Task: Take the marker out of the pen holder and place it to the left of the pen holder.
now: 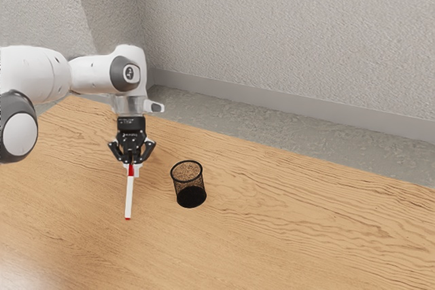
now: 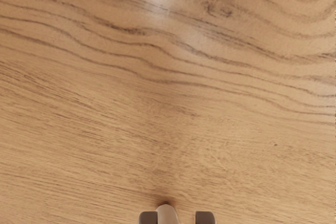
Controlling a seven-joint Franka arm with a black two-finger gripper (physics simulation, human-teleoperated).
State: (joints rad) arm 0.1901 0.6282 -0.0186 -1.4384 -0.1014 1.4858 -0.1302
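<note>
my opened pincer (image 1: 133,168) surrounds the upright marker (image 1: 129,196), out of the holder (image 1: 190,187) and beside it; settling and backing away remain.

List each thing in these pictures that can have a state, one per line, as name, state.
Marker: outside the pen holder, near upright but slightly tilted, its red upper end at the gripper.
Pen holder: upright on the table, open at the top, nothing visible inside.
Gripper: pointing down; whether it grips the marker, I cannot tell.
</note>
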